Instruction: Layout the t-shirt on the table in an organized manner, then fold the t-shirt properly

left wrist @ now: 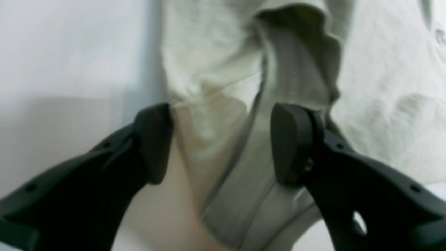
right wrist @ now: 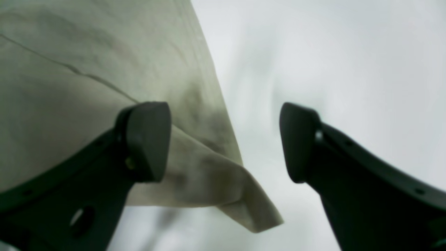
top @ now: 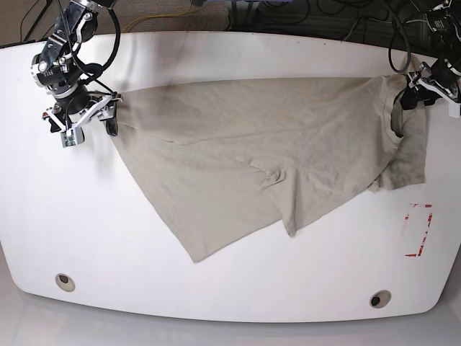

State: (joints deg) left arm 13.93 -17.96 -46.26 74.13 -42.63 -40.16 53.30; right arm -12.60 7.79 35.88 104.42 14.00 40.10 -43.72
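Lying spread but skewed across the middle of the tabletop (top: 216, 288): the shirt (top: 266, 144), top edge pulled taut and straight from left to right, lower part slanting to a loose point toward the near edge, one sleeve drooping at the far right near the red dashed mark (top: 418, 231). Looking thin, soft and light, likely to wrinkle and slide on the glossy surface; best pinched at hems, corners or sleeve seams. Hovering at the shirt's left corner: right gripper (right wrist: 224, 143), jaws spread, cloth corner lying between them but not pinched. Reaching in high at the right sleeve: left gripper (left wrist: 221, 143), jaws apart, straddling a fold of sleeve fabric, not clamped on it.
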